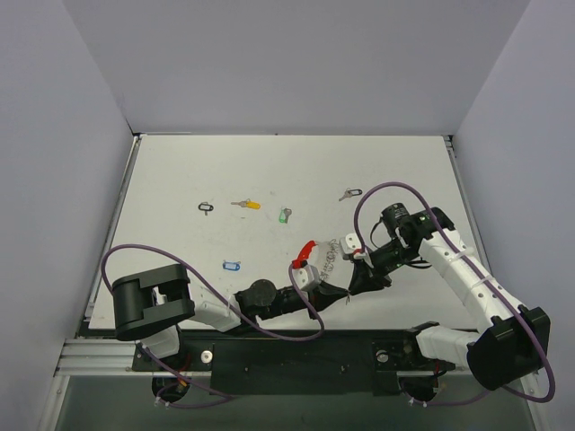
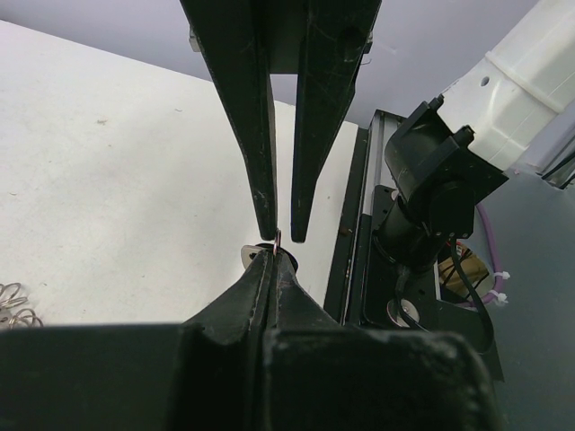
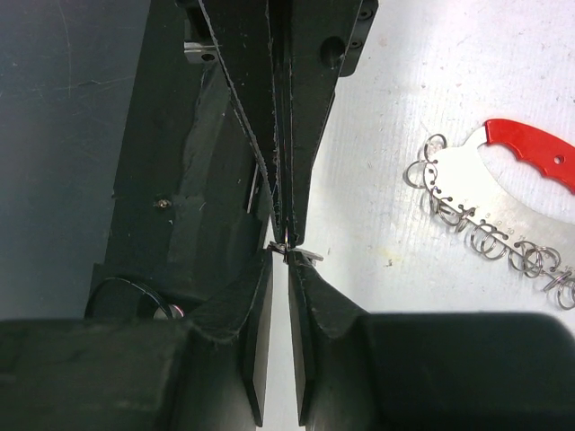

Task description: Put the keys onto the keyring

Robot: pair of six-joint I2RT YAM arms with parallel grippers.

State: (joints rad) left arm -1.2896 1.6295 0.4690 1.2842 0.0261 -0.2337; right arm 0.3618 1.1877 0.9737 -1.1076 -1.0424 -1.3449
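My left gripper (image 1: 346, 292) (image 2: 274, 259) is shut on a tiny key (image 3: 295, 252), silver with a dark part, and holds it above the table. My right gripper (image 1: 362, 277) (image 3: 288, 260) meets it tip to tip. Its jaws stand a narrow gap apart, at the key. The keyring (image 1: 309, 250) (image 3: 530, 153), a red band with a silver chain of loops (image 3: 485, 235), lies on the table just behind my left gripper. Loose keys lie further back: black-tagged (image 1: 206, 207), yellow (image 1: 245, 205), green (image 1: 285, 215), blue (image 1: 232, 266), and one more key (image 1: 349, 193).
The white table (image 1: 180, 171) is walled by grey panels at the back and sides. The black base rail (image 1: 296, 355) runs along the near edge. Purple cables loop from both arms.
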